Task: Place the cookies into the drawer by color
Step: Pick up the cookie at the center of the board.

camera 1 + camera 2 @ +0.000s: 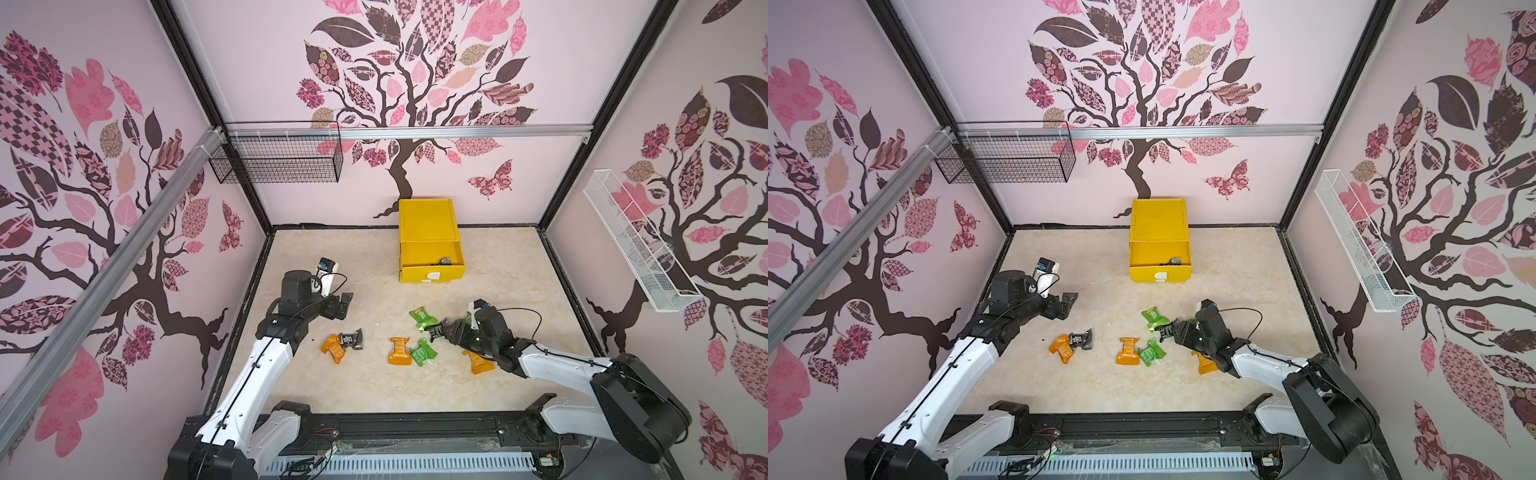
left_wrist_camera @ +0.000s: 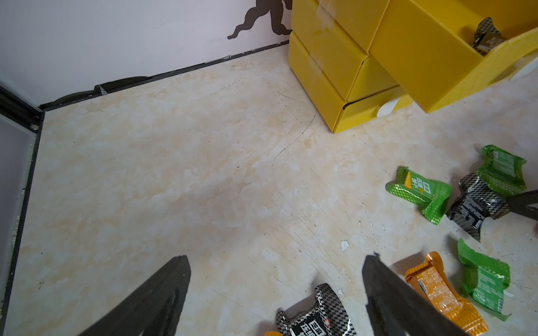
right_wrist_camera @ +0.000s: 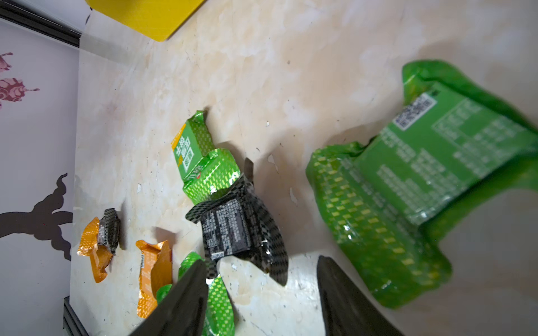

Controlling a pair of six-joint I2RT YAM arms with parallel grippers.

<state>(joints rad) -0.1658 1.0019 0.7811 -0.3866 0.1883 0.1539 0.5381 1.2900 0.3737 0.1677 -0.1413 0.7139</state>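
Right gripper is down at the table, jaws apart and straddling the near crimped end of a black cookie packet. It isn't clamped: one finger is at the crimp and there's a visible gap to the other. I read it as unclenched and holding nothing.

Key geometry:
- The packet lies straight ahead of the jaws, long axis roughly along the approach line, so the fingers would close across its width at the flared tail.
- Its far end overlaps the crimp of a green packet.
- A second green packet sits just beside the outer finger; contact unclear.
- Risk, my read: a bite too far forward drags the green one along.

Left gripper hangs spread wide and empty over bare table. Another black packet is near its fingertips, lying against an orange packet. It's well apart from the target, so the right arm is clearly nearer.

Yellow drawer cabinet stands at the back wall with its top drawer pulled out and a third black packet inside. So black goes there, straight beyond the target, away from the robot's base.

Next, my call: pinch, lift clear of the green crimp, carry to that drawer.
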